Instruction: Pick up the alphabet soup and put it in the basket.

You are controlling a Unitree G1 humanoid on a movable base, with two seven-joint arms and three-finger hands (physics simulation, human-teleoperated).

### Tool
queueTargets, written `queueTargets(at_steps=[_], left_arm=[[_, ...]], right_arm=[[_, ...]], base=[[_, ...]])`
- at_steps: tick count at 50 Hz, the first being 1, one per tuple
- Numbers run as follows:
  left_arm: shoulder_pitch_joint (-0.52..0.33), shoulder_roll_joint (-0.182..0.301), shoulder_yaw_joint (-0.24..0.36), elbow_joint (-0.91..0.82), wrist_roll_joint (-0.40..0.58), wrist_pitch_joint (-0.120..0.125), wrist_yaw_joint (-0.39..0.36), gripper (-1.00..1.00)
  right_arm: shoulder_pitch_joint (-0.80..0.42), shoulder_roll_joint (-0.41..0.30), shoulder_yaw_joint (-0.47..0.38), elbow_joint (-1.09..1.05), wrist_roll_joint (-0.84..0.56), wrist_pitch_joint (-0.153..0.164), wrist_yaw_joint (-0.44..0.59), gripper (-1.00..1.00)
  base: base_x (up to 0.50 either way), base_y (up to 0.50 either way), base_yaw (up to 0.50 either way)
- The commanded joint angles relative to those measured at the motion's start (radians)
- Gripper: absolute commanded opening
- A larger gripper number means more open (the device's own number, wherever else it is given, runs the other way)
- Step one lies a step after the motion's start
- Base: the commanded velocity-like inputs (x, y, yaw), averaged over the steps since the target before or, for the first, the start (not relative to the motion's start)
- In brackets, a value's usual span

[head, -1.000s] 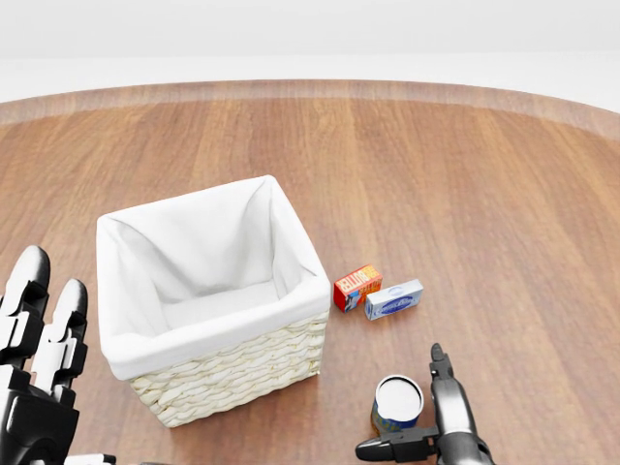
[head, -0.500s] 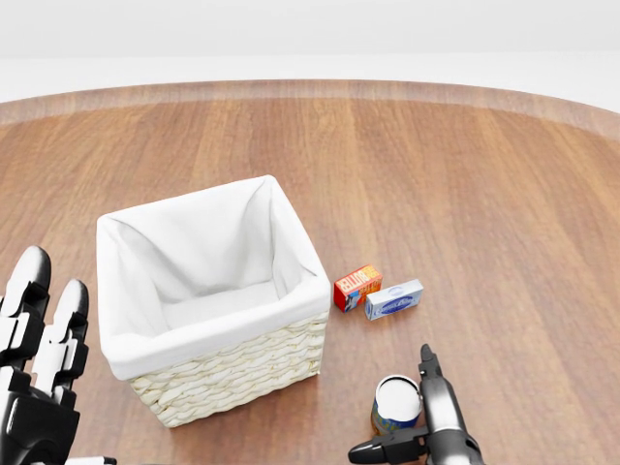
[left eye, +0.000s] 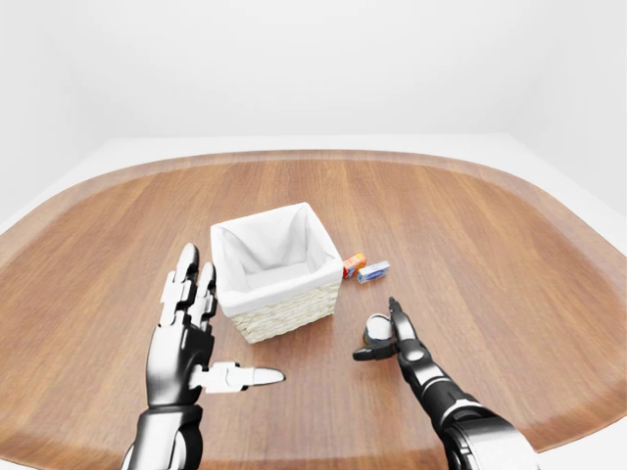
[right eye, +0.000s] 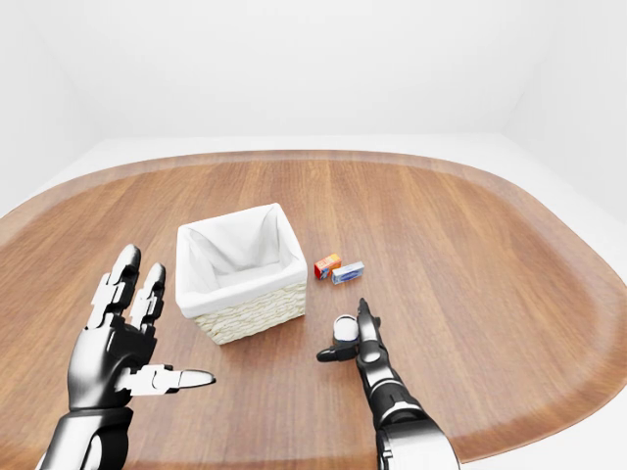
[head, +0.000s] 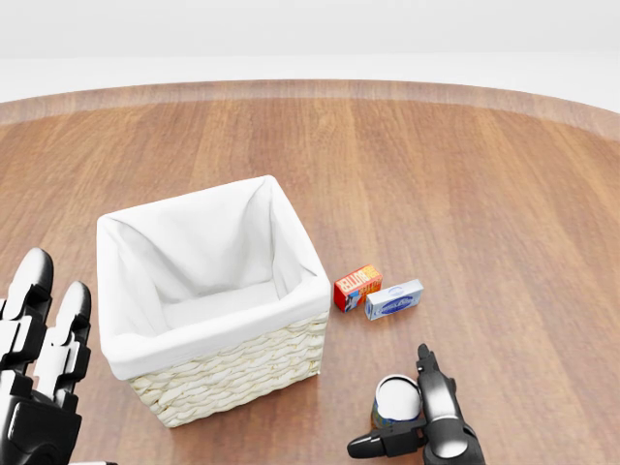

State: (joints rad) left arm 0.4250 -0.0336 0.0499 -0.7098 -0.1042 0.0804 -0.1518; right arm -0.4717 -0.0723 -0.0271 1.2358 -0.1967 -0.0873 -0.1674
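Note:
The alphabet soup can [head: 394,397] stands upright on the wooden table, at the bottom of the head view, right of the basket. My right hand [head: 389,402] is open about it: the long fingers [head: 430,382] lie along its right side and the thumb [head: 373,446] points left below it. The fingers are not closed round the can. The wicker basket [head: 232,373] with a white cloth lining stands left of the can and is empty. My left hand [left eye: 223,323] is open and empty, held up left of the basket.
A small red box [head: 357,287] and a blue-and-white box [head: 394,299] lie side by side just above the can, right of the basket. The round wooden table [left eye: 490,225] stretches wide on all sides, with white floor beyond its edge.
My right hand has moved left and closer to the can, its fingers now beside the can's right side. The left hand has sunk slightly. The can, the basket and the boxes have not moved.

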Motion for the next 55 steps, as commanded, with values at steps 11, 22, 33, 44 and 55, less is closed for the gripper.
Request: queueTargets(at_steps=[11, 22, 33, 44, 55], left_arm=[[0.012, 0.003, -0.009, -0.011, -0.001, -0.003, 0.001, 1.0], [0.013, 0.003, -0.01, -0.013, 0.0, -0.003, 0.001, 1.0], [0.013, 0.003, -0.005, -0.018, -0.007, 0.004, -0.003, 1.0], [0.012, 0.002, -0.003, -0.022, -0.008, 0.007, -0.005, 1.0], [0.015, 0.001, -0.006, -0.024, -0.008, 0.007, -0.006, 1.0]], right_arm=[[-0.005, -0.012, -0.073, 0.11, 0.003, 0.0, -0.026, 1.0], [-0.001, -0.005, -0.075, 0.116, -0.022, 0.0, -0.037, 1.0], [0.006, 0.011, -0.073, 0.125, -0.062, 0.0, -0.055, 1.0], [0.019, 0.025, -0.074, 0.13, -0.094, 0.0, -0.061, -1.0], [0.019, 0.023, -0.079, 0.129, -0.094, 0.0, -0.052, -1.0]], base=[[0.0, 0.0, 0.0], [0.0, 0.0, 0.0], [0.0, 0.0, 0.0], [0.0, 0.0, 0.0], [0.0, 0.0, 0.0]])
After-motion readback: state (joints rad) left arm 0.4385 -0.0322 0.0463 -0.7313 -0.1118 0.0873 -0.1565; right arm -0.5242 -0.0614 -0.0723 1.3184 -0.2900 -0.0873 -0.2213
